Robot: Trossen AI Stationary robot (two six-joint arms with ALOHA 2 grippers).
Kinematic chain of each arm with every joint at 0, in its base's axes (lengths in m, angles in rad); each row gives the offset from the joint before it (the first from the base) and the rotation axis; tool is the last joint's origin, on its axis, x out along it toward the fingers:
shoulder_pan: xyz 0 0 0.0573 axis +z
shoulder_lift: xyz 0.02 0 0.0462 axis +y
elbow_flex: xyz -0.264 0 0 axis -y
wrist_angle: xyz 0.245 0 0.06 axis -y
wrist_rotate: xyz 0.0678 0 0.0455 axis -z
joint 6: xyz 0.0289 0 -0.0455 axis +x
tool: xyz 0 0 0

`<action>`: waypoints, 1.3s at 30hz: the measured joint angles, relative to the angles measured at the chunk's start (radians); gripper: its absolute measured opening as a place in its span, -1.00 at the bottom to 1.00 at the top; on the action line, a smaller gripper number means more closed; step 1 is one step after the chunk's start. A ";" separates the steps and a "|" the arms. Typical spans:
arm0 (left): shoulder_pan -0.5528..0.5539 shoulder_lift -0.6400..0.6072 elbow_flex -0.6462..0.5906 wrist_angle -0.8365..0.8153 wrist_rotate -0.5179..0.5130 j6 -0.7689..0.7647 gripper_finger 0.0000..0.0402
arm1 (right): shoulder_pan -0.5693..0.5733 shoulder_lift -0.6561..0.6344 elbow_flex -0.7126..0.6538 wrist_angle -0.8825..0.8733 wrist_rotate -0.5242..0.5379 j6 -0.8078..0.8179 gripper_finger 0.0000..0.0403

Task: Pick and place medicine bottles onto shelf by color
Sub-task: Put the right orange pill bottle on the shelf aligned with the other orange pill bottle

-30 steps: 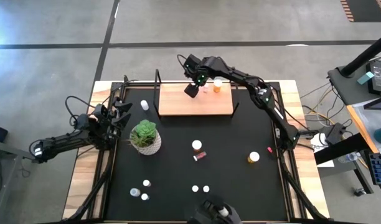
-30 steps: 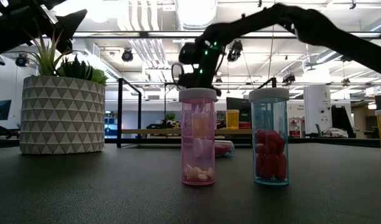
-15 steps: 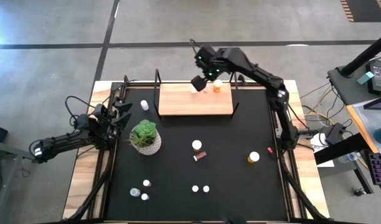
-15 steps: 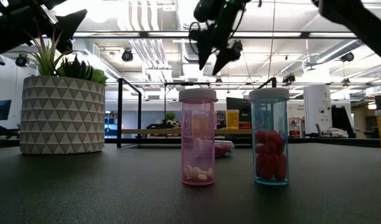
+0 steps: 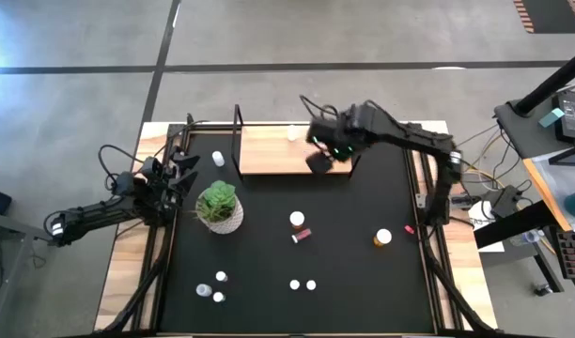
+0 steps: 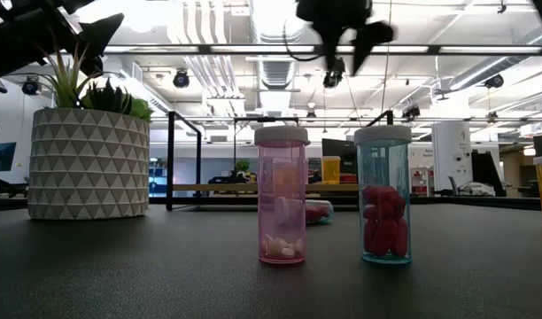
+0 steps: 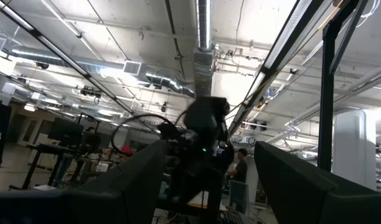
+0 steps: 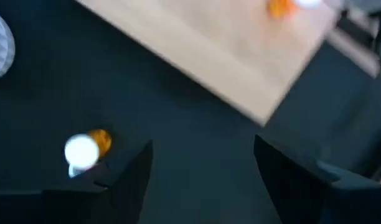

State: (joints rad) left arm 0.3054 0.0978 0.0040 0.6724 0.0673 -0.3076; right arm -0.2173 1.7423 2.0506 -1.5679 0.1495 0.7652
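Shelf (image 5: 269,155) had been left by the open, empty right end effector (image 5: 319,161), suggesting one white-capped bottle (image 8: 281,7) was placed.

no legible text, label, brand, number or sign appears in any view. the pink translucent medicine bottle (image 6: 282,195) and the blue-tinted clear medicine bottle (image 6: 383,195) on the black bench (image 6: 165,275) carry no readable print; distant room fixtures are too small to read.
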 joint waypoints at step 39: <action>0.000 0.000 0.000 0.000 0.000 0.000 0.16 | 0.677 -0.589 -1.119 0.337 -0.182 1.197 0.41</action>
State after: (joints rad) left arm 0.3054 0.0978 0.0044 0.6720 0.0673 -0.3073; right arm 0.4599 1.1538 0.9312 -1.2310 -0.0325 1.9625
